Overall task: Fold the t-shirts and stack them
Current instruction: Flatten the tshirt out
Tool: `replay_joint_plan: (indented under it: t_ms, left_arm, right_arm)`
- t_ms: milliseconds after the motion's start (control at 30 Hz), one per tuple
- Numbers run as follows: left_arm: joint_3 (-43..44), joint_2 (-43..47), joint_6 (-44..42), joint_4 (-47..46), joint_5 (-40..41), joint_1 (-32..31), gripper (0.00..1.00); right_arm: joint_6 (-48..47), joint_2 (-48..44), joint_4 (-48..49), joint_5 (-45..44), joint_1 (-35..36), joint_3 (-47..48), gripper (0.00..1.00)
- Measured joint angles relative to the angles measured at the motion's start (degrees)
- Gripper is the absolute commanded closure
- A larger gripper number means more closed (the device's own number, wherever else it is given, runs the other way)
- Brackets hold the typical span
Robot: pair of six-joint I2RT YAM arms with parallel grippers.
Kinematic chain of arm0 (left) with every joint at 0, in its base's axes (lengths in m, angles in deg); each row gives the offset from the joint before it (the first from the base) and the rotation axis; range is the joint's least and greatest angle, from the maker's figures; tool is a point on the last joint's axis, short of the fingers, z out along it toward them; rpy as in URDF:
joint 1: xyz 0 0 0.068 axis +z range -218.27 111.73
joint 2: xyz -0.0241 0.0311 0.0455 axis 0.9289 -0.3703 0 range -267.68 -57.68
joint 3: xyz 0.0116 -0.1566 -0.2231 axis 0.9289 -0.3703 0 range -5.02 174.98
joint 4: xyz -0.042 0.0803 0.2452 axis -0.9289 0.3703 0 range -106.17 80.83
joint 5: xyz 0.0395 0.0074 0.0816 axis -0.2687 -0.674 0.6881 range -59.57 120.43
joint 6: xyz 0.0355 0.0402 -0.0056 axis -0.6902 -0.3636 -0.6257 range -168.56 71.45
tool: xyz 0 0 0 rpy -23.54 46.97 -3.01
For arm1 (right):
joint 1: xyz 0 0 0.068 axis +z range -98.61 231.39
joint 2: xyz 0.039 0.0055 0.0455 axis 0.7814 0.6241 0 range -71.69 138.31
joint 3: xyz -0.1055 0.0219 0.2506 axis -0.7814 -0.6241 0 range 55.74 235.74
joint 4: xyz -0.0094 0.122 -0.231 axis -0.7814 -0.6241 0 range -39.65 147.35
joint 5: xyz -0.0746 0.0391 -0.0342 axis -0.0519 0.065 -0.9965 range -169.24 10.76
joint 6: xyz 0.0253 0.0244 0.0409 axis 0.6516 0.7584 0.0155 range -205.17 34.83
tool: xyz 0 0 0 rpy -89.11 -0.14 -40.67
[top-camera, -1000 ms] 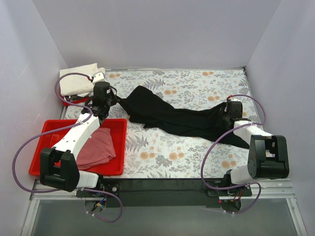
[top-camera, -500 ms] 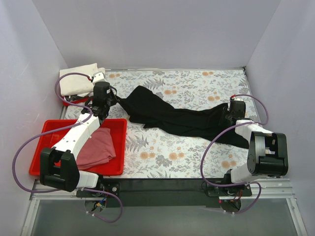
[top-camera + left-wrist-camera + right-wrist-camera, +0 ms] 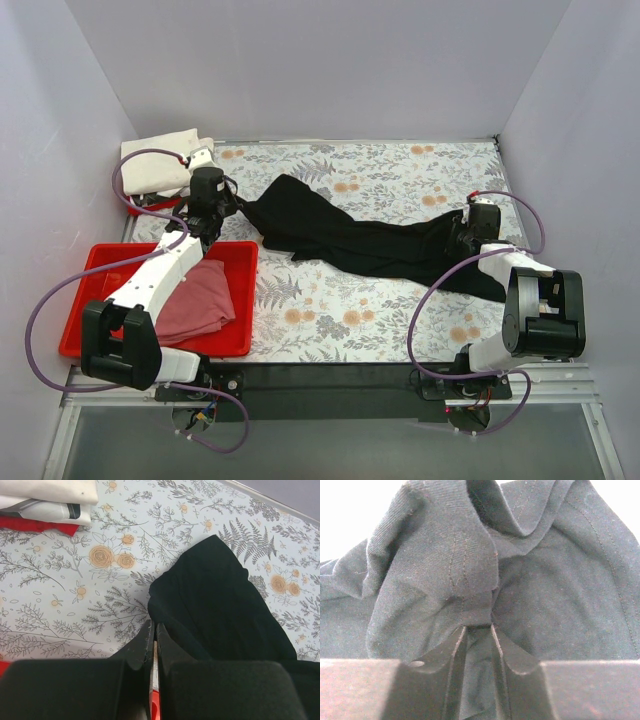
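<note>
The black t-shirt (image 3: pixel 350 240) lies stretched in a long crumpled band across the floral table. My left gripper (image 3: pixel 240 207) is shut on its left end; in the left wrist view the jaws (image 3: pixel 153 626) are pressed together at the edge of the shirt (image 3: pixel 220 595). My right gripper (image 3: pixel 462 238) is closing on a bunched fold at the right end, with cloth (image 3: pixel 445 565) between the fingertips (image 3: pixel 477 626). The dusty pink t-shirt (image 3: pixel 195 300) lies crumpled in a red tray. The cream-white t-shirt (image 3: pixel 158 162) lies folded at the back left and also shows in the left wrist view (image 3: pixel 50 492).
The large red tray (image 3: pixel 100 270) sits at the front left under my left arm. A second red tray (image 3: pixel 150 208) peeks out beneath the cream-white shirt. Grey walls enclose the floral cloth (image 3: pixel 400 170) on three sides.
My right gripper has shifted slightly to the right over the black shirt's end. The left arm has barely moved.
</note>
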Motion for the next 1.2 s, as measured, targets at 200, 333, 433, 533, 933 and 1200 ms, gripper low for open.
replay_joint_plan:
  t_ms: [200, 333, 433, 533, 933, 1200]
  left_arm:
    - [-0.07, 0.0, 0.02, -0.07, -0.07, 0.0, 1.0]
    - [-0.07, 0.0, 0.02, -0.07, -0.2, 0.0, 1.0]
    - [-0.07, 0.0, 0.02, -0.07, -0.24, 0.0, 1.0]
    - [-0.07, 0.0, 0.02, -0.09, -0.33, 0.0, 1.0]
    - [-0.09, 0.0, 0.02, -0.22, -0.66, 0.0, 1.0]
    - [-0.02, 0.39, 0.46, -0.2, -1.44, 0.0, 1.0]
  right_arm:
    - [-0.04, -0.02, 0.0, -0.24, -0.26, 0.0, 0.71]
    - [-0.02, 0.55, 0.02, -0.13, -0.52, 0.0, 0.72]
    - [0.0, 1.22, 0.02, 0.46, -0.68, 0.0, 0.73]
    - [0.09, 1.86, 0.09, 1.81, -1.14, 0.0, 0.8]
    - [0.96, -2.27, -2.16, 3.45, -1.92, 0.13, 0.99]
    - [-0.11, -17.77, -8.02, -0.7, -1.97, 4.15, 0.99]
